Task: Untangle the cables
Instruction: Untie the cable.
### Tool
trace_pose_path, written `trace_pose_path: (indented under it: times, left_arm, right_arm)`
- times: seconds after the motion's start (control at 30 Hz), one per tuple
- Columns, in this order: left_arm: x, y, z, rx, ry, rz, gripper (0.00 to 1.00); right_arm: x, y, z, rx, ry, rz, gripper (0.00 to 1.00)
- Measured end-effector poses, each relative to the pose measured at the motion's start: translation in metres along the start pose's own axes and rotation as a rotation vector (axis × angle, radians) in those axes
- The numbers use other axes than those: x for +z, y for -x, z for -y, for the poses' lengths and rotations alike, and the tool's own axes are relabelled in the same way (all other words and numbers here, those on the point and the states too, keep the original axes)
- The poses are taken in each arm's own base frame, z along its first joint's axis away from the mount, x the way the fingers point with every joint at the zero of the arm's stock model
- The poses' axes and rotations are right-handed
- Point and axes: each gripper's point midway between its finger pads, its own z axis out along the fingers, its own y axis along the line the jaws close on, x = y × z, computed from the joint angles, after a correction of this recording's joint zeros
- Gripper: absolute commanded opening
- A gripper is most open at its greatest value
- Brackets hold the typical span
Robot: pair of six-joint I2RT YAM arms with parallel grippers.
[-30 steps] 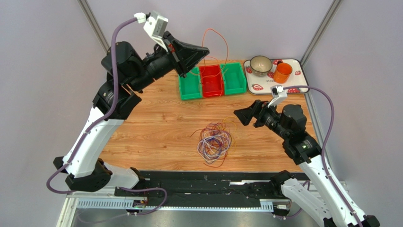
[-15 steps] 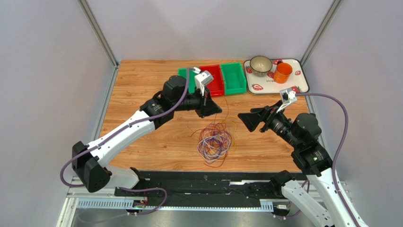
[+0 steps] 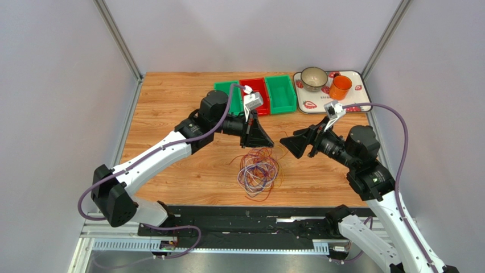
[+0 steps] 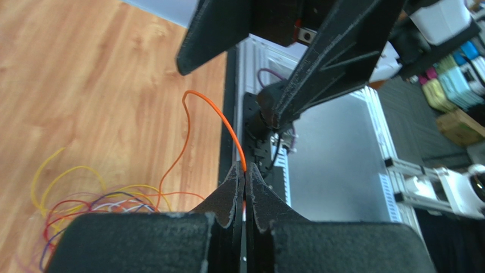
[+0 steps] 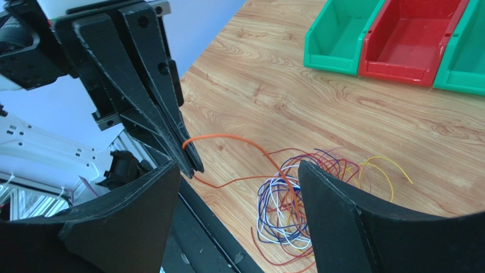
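Note:
The cables (image 3: pixel 259 170) lie in a tangled heap of red, orange, yellow, purple, blue and white loops on the wooden table. My left gripper (image 4: pixel 245 170) is shut on one orange cable (image 4: pixel 213 114), which arcs up from the heap (image 4: pixel 85 199). It hangs well above the heap's far edge (image 3: pixel 272 142). My right gripper (image 5: pixel 238 168) is open. It faces the left gripper (image 5: pixel 190 162) closely from the right (image 3: pixel 286 145), and the raised orange cable (image 5: pixel 239 139) runs across the space between its fingers without touching them.
Three bins stand in a row at the table's back: green (image 3: pixel 226 91), red (image 3: pixel 256 85), green (image 3: pixel 280 94). To their right a white tray (image 3: pixel 358 77) carries a bowl (image 3: pixel 313 78) and an orange cup (image 3: pixel 340 87). A black rail (image 3: pixel 245 219) edges the near side.
My left arm swung down from above the bins to a good way above the heap, still holding the orange cable. My right gripper moved slightly left toward it, staying open.

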Motion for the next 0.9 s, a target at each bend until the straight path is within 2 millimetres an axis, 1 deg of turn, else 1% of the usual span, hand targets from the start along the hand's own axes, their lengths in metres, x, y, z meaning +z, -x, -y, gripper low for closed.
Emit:
trace_pose_path:
  times: [0.07, 0.13, 0.23, 0.37, 0.57, 0.67, 0.73, 0.77, 0.8, 0.9]
  left_arm:
    - [0.002, -0.006, 0.004, -0.009, -0.05, -0.026, 0.0]
    - [0.003, -0.011, 0.009, -0.018, -0.092, -0.045, 0.0]
    - [0.002, -0.011, 0.018, -0.007, -0.149, -0.05, 0.0]
    - [0.001, -0.009, 0.026, 0.012, -0.199, -0.049, 0.0]
    - [0.004, -0.007, 0.028, 0.014, -0.243, -0.058, 0.0]
    - [0.005, -0.006, 0.028, 0.011, -0.256, -0.059, 0.0]
    - [0.006, -0.005, 0.028, 0.006, -0.259, -0.059, 0.0]
    - [0.006, -0.005, 0.029, 0.007, -0.261, -0.058, 0.0]
    - [0.006, -0.004, 0.029, 0.007, -0.262, -0.057, 0.0]
    - [0.007, -0.001, 0.029, 0.007, -0.264, -0.054, 0.0]
  right_arm:
    - [0.0, -0.003, -0.002, -0.013, 0.019, -0.014, 0.77]
    - [-0.002, -0.001, -0.007, -0.032, 0.044, -0.008, 0.75]
    - [-0.007, 0.004, -0.017, -0.054, 0.085, 0.013, 0.68]
    - [-0.009, 0.008, -0.028, -0.074, 0.143, 0.026, 0.63]
    - [-0.004, 0.002, -0.029, -0.063, 0.168, -0.004, 0.55]
    - [-0.003, 0.0, -0.029, -0.059, 0.173, -0.014, 0.47]
    - [-0.002, -0.001, -0.029, -0.057, 0.177, -0.016, 0.33]
    - [-0.002, 0.0, -0.029, -0.06, 0.179, -0.016, 0.24]
    - [-0.002, -0.001, -0.03, -0.059, 0.182, -0.016, 0.01]
    - [-0.002, -0.001, -0.033, -0.06, 0.197, -0.018, 0.0]
